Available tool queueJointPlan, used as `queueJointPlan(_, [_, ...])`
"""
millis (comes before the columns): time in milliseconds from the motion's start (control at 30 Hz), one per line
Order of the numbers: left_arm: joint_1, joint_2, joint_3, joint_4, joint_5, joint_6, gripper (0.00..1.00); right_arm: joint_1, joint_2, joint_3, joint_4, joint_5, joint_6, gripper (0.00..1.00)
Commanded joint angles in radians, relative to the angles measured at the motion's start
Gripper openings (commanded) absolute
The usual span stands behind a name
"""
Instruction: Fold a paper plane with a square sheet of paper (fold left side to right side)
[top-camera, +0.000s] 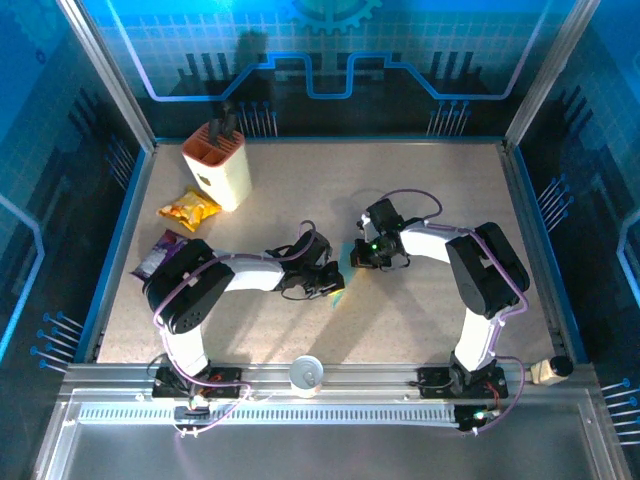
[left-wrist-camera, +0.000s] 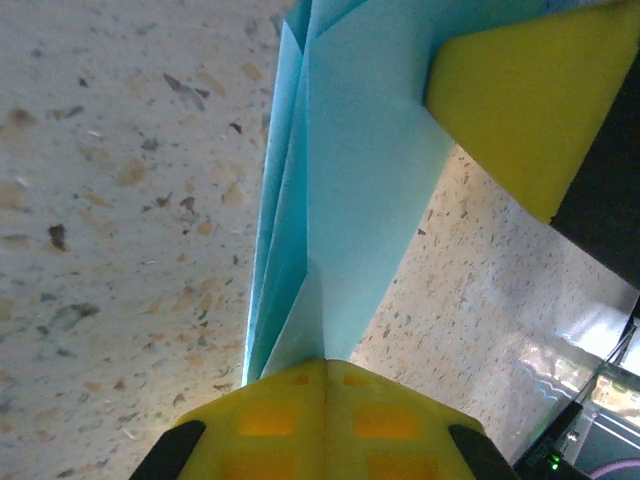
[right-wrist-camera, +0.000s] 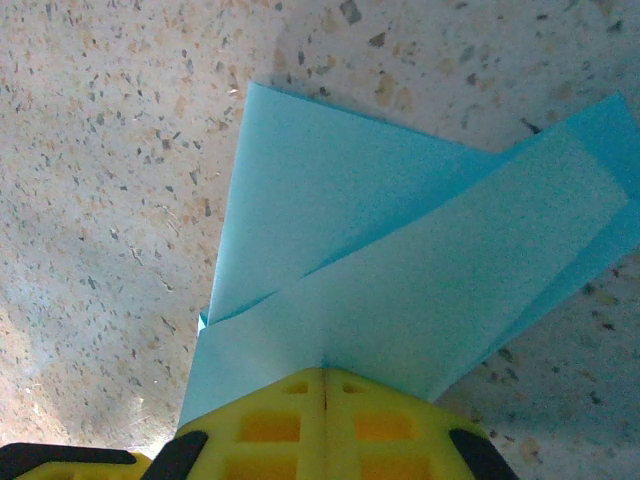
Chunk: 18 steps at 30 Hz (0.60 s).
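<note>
Light-blue paper plane (right-wrist-camera: 380, 250), half folded on the worktop (top-camera: 430, 330) well right of the knife block (top-camera: 218, 168), is pinched by the clenched left tool (left-wrist-camera: 325, 395) and right tool (right-wrist-camera: 325, 400), and its edges should be matched before the crease is pressed flat.

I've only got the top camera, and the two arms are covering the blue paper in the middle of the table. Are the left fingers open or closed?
Observer: Closed. In the left wrist view the left fingers are pressed together, tips on the folded paper.
Operator: And the right ones?
Observer: Also closed; the right fingers meet with their tips on the paper in the right wrist view.
Operator: How far is it folded?
Observer: Several overlapping layers, narrowing toward the left fingers.
</note>
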Motion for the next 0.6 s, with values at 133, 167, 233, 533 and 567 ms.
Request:
queueJointPlan(133, [-0.001, 0.017, -0.064, -0.032, -0.062, 0.014, 0.00, 0.019, 0.033, 0.007, -0.110, 0.079, -0.036, 0.00])
queueJointPlan(167, [-0.001, 0.015, -0.073, -0.030, -0.065, 0.012, 0.00, 0.018, 0.019, 0.016, -0.107, 0.070, -0.040, 0.00])
queueJointPlan(233, [-0.001, 0.018, -0.093, -0.017, -0.071, 0.003, 0.00, 0.018, -0.021, 0.032, -0.097, 0.047, -0.051, 0.00])
queueJointPlan(533, [-0.002, 0.036, -0.180, 0.091, -0.068, -0.057, 0.00, 0.007, -0.213, -0.088, 0.047, -0.065, -0.016, 0.00])
queueJointPlan(567, [-0.002, 0.037, -0.188, 0.103, -0.069, -0.068, 0.00, 0.007, -0.226, -0.115, 0.076, -0.078, -0.006, 0.00])
